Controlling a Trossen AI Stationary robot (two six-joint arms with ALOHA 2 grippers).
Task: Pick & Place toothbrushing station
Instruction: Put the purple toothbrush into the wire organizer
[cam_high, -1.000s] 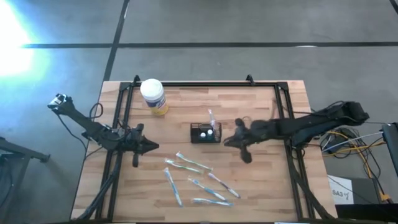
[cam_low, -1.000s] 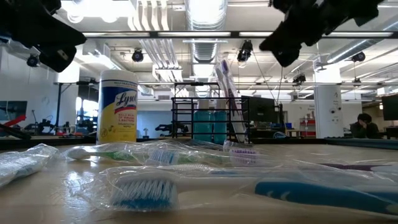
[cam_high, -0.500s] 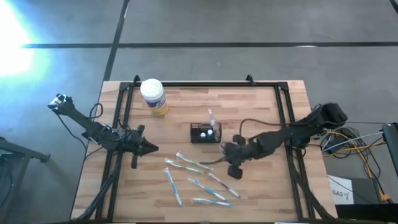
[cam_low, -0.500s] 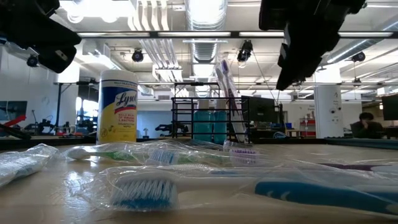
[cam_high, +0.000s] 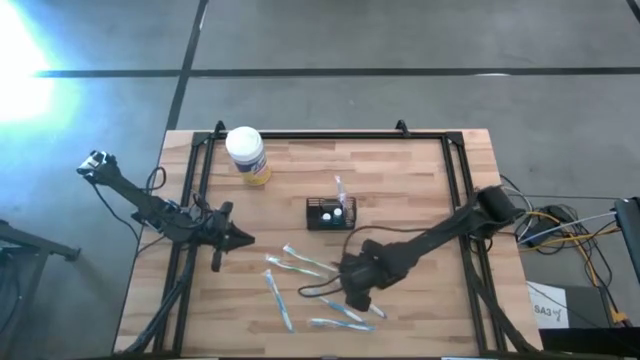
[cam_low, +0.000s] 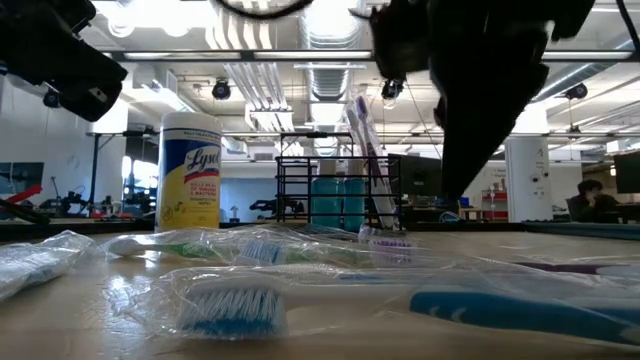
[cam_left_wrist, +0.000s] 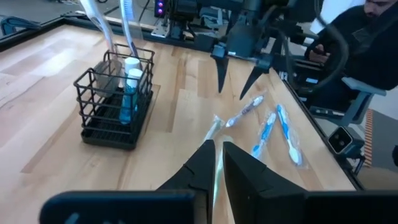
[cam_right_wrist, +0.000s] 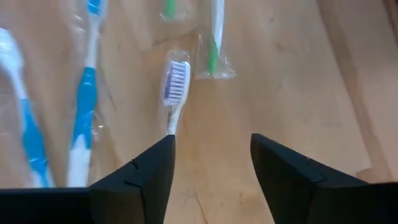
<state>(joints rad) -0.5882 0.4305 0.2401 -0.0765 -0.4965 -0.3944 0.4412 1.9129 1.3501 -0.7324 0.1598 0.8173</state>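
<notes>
Workshop floor, grey concrete, surrounds a light wood-plank bench (cam_high: 420, 170) with a black tube frame along its edges. Largest item on it is the white-lidded yellow wipes canister (cam_high: 246, 155) at the far left corner.

Toothbrushing station (cam_high: 331, 214) sits mid-bench: small black wire caddy, open slotted sides, two teal tubes and two upright brushes in it. Near side of that, loose toothbrushes (cam_high: 318, 292) lie scattered, each in a crinkly clear plastic sleeve with blue, green or purple bristles.

Right arm reaches in low from the right. Its end effector (cam_high: 350, 290) hovers over the brush pile, fingers spread wide with nothing between them. In the right wrist view the purple-bristled brush (cam_right_wrist: 174, 90) lies ahead, lined up roughly with the left fingertip. Left end effector (cam_high: 236, 237) is parked left of the pile, fingers pinched narrow, holding nothing visible.

Step in hand, as I read it: approach for picking the next brush to load into the station. Next move calls for dropping down to straddle the thin handle, then closing. Risks: the sleeve is slippery and loose so fingers may grab film rather than handle, and neighbouring brushes lie close enough to get nudged.
</notes>
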